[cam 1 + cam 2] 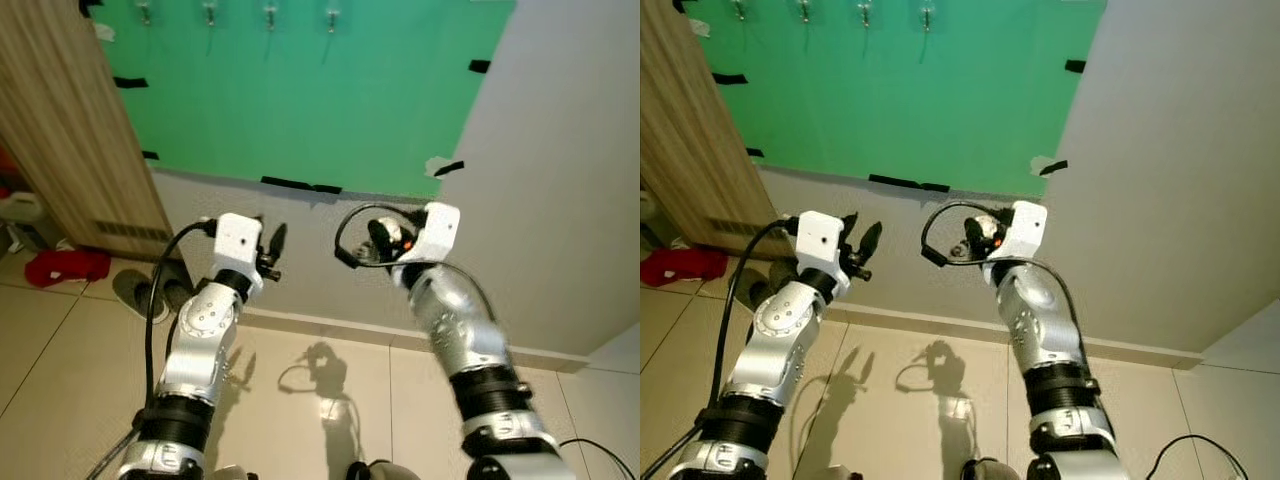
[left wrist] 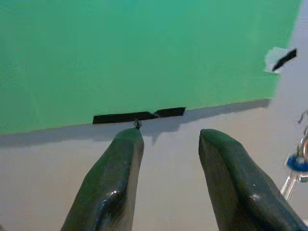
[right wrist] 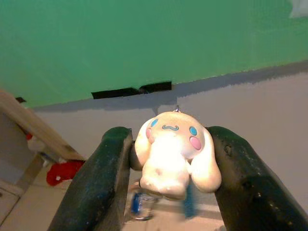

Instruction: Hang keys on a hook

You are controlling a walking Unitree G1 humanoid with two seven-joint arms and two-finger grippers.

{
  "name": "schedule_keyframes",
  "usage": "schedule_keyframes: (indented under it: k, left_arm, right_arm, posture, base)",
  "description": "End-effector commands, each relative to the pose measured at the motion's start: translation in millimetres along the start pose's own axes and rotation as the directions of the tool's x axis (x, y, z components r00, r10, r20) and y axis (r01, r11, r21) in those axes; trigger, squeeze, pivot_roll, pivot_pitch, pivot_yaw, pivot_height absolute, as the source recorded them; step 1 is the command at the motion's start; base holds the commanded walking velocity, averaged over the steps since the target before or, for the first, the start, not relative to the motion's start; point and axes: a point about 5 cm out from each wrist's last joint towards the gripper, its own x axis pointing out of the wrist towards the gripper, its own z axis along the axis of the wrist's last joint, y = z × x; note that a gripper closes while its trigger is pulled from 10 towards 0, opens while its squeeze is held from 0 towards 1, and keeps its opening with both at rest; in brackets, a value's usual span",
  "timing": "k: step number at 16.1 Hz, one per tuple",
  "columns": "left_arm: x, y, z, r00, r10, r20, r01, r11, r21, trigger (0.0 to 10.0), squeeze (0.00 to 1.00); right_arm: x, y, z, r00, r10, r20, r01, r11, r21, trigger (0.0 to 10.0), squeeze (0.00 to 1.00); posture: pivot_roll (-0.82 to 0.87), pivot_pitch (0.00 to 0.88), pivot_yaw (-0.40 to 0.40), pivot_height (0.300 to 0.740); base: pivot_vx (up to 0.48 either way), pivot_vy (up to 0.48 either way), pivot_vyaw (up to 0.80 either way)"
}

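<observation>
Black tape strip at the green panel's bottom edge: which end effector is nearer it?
Left, narrowly. The left end effector sits just below-left of the tape strip, empty; the right end effector, gripping the plush keychain, sits below-right, slightly farther.

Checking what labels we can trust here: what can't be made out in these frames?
- Keys: right wrist view, blurred and mostly hidden behind the white plush charm clamped in the right hand.
- Hooks: head views, cut off by the top edge of the frame; too small to judge shape.
- Left hand: open, holding nothing.
</observation>
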Motion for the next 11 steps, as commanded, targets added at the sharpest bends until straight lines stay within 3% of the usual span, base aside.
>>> schedule_keyframes:
  k: [1,4,5,9,11]
  left_arm:
    - [4.0,4.8,4,1.0,-0.019,-0.002,0.019,1.0,-0.007,10.0,0.0]
    - [0.7,15.4,-2,0.998,0.053,-0.034,-0.053,0.999,-0.004,10.0,0.0]
    - [-8.2,23.1,-6,0.986,0.163,-0.044,-0.166,0.983,-0.082,10.0,0.0]
    - [-23.8,11.5,1,0.978,0.209,0.001,-0.208,0.974,-0.091,10.0,0.0]
    - [-22.6,8.4,7,0.98,0.198,0.019,-0.197,0.978,-0.065,10.0,0.0]
  right_arm:
    - [2.1,0.4,19,0.999,0.02,0.036,-0.019,0.999,-0.044,10.0,0.0]
    - [1.3,-5.9,32,0.997,-0.026,0.07,0.037,0.984,-0.174,10.0,0.0]
    - [-5.4,-7.8,36,0.99,-0.053,0.132,0.091,0.949,-0.303,10.0,0.0]
    - [-22.9,-5.8,27,0.978,-0.12,0.169,0.166,0.941,-0.295,10.0,0.0]
    - [-26.1,-4.0,24,0.977,-0.104,0.184,0.162,0.928,-0.336,10.0,0.0]
  posture:
    - [-0.08,0.031,-0.002,0.74]
    - [-0.08,0.038,-0.004,0.74]
    - [-0.08,0.043,-0.015,0.74]
    - [-0.06,0.044,-0.035,0.74]
    - [-0.05,0.043,-0.038,0.74]
  base:
    - [0.0,0.0,0.0]
    - [0.0,0.0,0.0]
    - [0.0,0.0,0.0]
    - [0.0,0.0,0.0]
    - [0.0,0.0,0.0]
